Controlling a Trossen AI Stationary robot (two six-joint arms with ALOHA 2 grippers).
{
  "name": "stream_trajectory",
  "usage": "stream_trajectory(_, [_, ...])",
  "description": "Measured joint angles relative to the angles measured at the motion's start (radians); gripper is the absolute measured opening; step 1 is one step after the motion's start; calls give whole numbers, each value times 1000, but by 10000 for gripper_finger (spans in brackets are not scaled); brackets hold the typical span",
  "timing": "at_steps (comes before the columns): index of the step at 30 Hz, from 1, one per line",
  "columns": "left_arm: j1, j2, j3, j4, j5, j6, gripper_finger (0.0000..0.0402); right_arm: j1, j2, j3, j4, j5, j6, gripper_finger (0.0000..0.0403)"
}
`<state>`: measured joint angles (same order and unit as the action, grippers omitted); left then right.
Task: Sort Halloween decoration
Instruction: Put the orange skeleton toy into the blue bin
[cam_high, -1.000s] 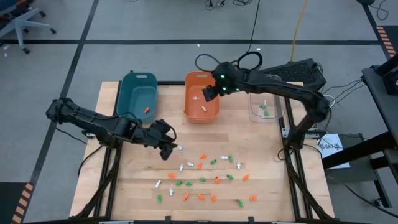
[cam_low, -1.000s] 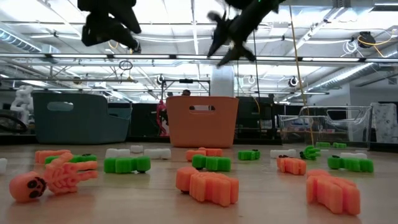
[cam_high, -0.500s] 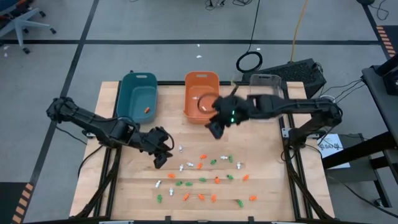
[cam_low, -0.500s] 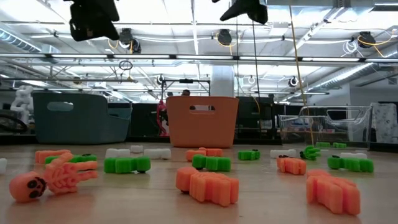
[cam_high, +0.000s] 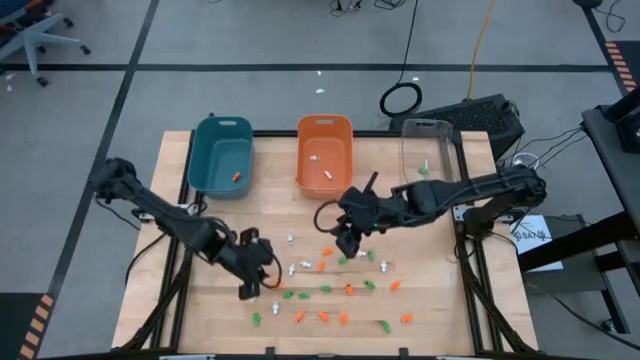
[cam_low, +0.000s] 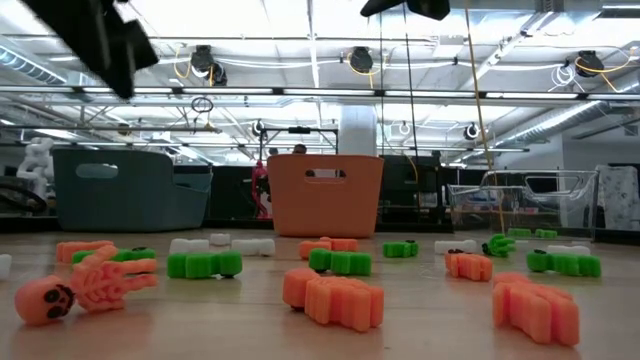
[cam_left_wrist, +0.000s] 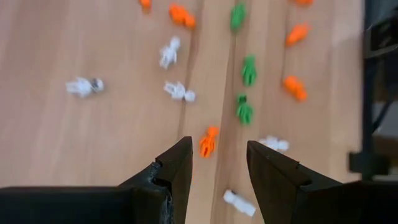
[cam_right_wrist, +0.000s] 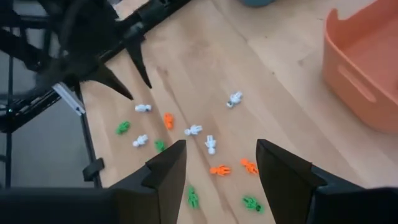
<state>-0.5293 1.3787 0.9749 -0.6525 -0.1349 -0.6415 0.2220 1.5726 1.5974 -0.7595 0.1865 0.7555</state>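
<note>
The Halloween decoration pieces are tiny orange, white and green trinkets (cam_high: 322, 266) lying scattered on the near half of the wooden table (cam_high: 200, 320). My left gripper (cam_high: 249, 289) hangs open above the left edge of the scatter. In its wrist view an orange trinket (cam_left_wrist: 208, 142) lies on the wood just ahead of the gap between its fingers (cam_left_wrist: 217, 165). My right gripper (cam_high: 345, 244) is open and hovers high over the far side of the scatter, with white and orange pieces (cam_right_wrist: 193, 130) below it. Neither gripper holds anything.
Along the far edge stand a teal bin (cam_high: 220, 150), an orange bin (cam_high: 324, 150) and a clear bin (cam_high: 428, 150), each with one or more trinkets inside. In the low view large orange pieces (cam_low: 335, 298) lie close to the camera. Bare wood lies to the left of the scatter.
My right gripper has swung from above the orange bin toward the near edge and now hangs over the trinkets. My left gripper has gone toward the near edge and down, rolling its wrist. Both have stayed open. No trinket has moved.
</note>
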Motion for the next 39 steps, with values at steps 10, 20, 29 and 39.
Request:
stream_trajectory(10, [-54, 166, -1, 113, -22, 19, 153, 48, 0, 0, -54, -5, 0, 180])
stream_trajectory(20, [-67, 273, 0, 147, -22, 108, 153, 96, 0, 0, -191, -6, 37, 180])
stream_trajectory(29, [-68, 311, -1, 148, -46, 152, 153, 122, 0, 0, -235, -6, 30, 180])
stream_trajectory(39, [-60, 311, -95, 198, -29, 116, 152, 120, 1, 0, -233, 25, 30, 180])
